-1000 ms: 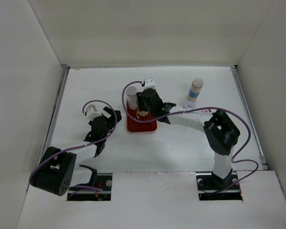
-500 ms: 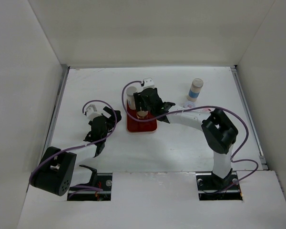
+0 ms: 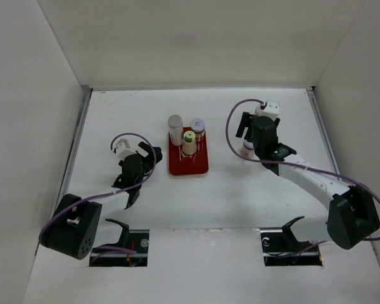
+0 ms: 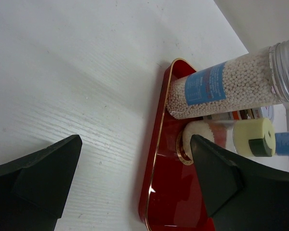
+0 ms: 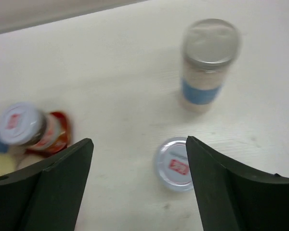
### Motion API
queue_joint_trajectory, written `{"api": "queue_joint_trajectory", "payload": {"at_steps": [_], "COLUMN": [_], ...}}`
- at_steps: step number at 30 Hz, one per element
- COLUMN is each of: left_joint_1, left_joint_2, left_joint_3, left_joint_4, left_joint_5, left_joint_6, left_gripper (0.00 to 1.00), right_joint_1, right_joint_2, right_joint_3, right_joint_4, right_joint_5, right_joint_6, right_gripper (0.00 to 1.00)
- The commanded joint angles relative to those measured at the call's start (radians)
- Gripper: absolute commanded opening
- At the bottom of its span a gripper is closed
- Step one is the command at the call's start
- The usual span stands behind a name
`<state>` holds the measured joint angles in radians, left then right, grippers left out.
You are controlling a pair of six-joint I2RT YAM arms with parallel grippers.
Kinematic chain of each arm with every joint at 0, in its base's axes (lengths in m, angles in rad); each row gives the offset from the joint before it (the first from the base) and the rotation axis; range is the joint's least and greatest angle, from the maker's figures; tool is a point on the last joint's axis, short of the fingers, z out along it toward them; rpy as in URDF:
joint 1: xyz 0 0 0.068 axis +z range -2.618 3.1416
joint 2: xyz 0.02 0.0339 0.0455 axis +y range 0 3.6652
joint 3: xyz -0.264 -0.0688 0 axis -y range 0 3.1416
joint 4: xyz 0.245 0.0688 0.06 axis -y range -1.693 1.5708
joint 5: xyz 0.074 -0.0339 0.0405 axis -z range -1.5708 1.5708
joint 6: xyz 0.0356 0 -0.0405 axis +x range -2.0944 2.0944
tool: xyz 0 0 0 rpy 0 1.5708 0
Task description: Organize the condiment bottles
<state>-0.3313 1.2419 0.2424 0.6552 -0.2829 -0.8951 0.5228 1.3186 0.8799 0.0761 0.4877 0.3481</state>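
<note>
Three condiment bottles stand on the red tray [image 3: 188,166]: a silver-capped one [image 3: 175,121], a white-capped one [image 3: 197,125] and a yellow-capped one [image 3: 189,137]. My left gripper [image 3: 149,154] stays open just left of the tray, nothing between its fingers [image 4: 135,144]; its view shows the silver-capped jar [image 4: 226,86] and the yellow-capped jar [image 4: 253,137]. My right gripper [image 3: 248,130] hangs open [image 5: 138,142] over the right side. Below it stand a white-capped bottle [image 5: 176,163] close to the right finger and a silver-capped jar with a blue band [image 5: 209,62] farther off.
White walls close in the table on the left, back and right. In the top view the right arm covers most of the two right-hand bottles; only a sliver [image 3: 246,149] shows. The tray's near half [image 4: 183,202] carries no bottle.
My right gripper has opened, left the yellow-capped bottle standing on the tray, and swung right to hang over the two bottles there. The left arm has not moved.
</note>
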Motion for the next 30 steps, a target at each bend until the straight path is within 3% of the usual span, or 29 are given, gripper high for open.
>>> {"api": "queue_joint_trajectory", "payload": {"at_steps": [1, 8, 17, 23, 30], "left_joint_1": [-0.008, -0.008, -0.005, -0.002, 0.004], "left_joint_2": [0.014, 0.013, 0.01, 0.017, 0.005], "left_joint_3": [0.017, 0.017, 0.017, 0.017, 0.012], "left_joint_4": [0.052, 0.052, 0.054, 0.054, 0.054], "left_joint_5": [0.001, 0.002, 0.013, 0.008, 0.001], "left_joint_6": [-0.008, -0.008, -0.008, -0.008, -0.008], "left_gripper": [1.0, 1.0, 1.0, 1.0, 1.0], "right_joint_1": [-0.051, -0.076, -0.097, -0.091, 0.065], "right_joint_2": [0.008, 0.119, 0.246, 0.249, 0.094], "right_joint_3": [-0.033, 0.007, 0.068, 0.067, 0.04], "right_joint_4": [-0.036, -0.058, -0.102, -0.082, -0.026], "right_joint_5": [0.061, 0.051, 0.032, 0.023, 0.037], "right_joint_6": [0.023, 0.026, 0.054, 0.058, 0.022], "right_gripper": [0.88, 0.9, 0.82, 0.57, 0.48]}}
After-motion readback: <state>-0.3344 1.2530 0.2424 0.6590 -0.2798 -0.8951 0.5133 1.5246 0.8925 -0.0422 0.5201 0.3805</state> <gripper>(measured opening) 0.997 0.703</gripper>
